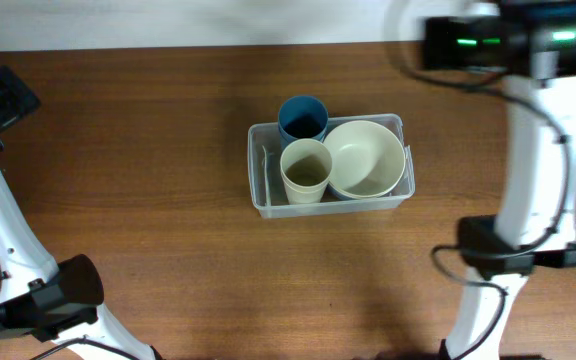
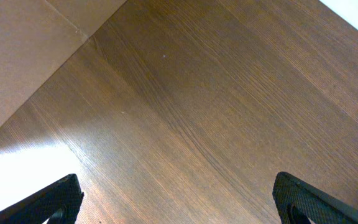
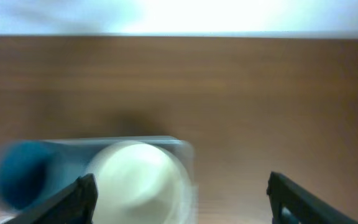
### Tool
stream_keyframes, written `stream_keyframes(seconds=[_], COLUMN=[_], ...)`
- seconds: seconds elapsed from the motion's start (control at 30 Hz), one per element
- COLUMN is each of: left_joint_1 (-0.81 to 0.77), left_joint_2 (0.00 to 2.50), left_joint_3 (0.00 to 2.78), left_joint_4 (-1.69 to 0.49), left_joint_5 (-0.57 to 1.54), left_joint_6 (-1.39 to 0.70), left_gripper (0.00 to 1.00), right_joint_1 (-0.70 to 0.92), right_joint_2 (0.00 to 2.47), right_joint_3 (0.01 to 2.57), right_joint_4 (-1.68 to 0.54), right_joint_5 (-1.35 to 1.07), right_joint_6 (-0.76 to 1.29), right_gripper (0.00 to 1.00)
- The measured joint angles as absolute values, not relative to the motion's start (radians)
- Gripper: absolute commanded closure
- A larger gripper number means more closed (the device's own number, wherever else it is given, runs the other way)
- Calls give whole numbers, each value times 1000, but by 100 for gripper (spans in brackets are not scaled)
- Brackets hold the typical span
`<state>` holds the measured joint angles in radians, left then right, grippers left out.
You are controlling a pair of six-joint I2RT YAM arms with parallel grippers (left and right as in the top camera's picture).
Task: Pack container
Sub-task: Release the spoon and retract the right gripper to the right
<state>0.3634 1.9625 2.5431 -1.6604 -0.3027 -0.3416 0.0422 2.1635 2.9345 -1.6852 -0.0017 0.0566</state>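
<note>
At the right wrist, saw the right gripper (image 3: pixel 180 199) with its jaws spread wide and nothing clasped between them, hanging in the air above the table (image 3: pixel 278 93). Below and ahead of it, made out the container (image 3: pixel 182 149), blurred, with the cream bowl (image 3: pixel 138 180) at the right end in that view and the blue cup (image 3: pixel 20 174) at the left. At the left wrist, found the left gripper (image 2: pixel 179 204) likewise gaping fully and empty, over wood grain, with no sight of the container from there. From overhead, placed the container near the middle of the table, long sides running left to right, well apart from either arm. Inside it, counted three pieces: the blue cup upright against the far wall, left of centre; a cream cup (image 1: pixel 306 170) upright just in front of that; and the cream bowl, mouth up, filling the right half, rim against the cream cup's.
</note>
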Motion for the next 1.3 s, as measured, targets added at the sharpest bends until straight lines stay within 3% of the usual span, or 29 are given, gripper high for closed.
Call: stream_keyframes(seconds=[0.23, 0.3, 0.5, 0.83, 1.03, 1.3], left_joint_1=[363, 363, 363, 363, 363, 363], left_joint_2=[1964, 1964, 1964, 1964, 1964, 1964], left_joint_3=[2543, 2543, 2543, 2543, 2543, 2543], left_joint_4=[-1660, -1660, -1661, -1660, -1660, -1660], left_joint_5=[-303, -303, -303, -303, -303, -303], left_joint_6=[-342, -342, -342, -342, -342, -342], left_gripper=[0, 0, 0, 0, 0, 0], right_joint_1=[-286, -354, -526, -727, -837, -916], right_joint_2=[2159, 2154, 2083, 1996, 1987, 1987], right_joint_3=[2928, 2904, 2585, 2014, 1848, 1751], right_joint_4=[-1692, -1692, -1687, -1662, -1532, -1382], right_joint_5=[-6, -10, -2, 64, 65, 72], right_joint_6=[-51, -88, -202, -453, -639, -728], right_gripper=[11, 5, 1, 1, 1, 1])
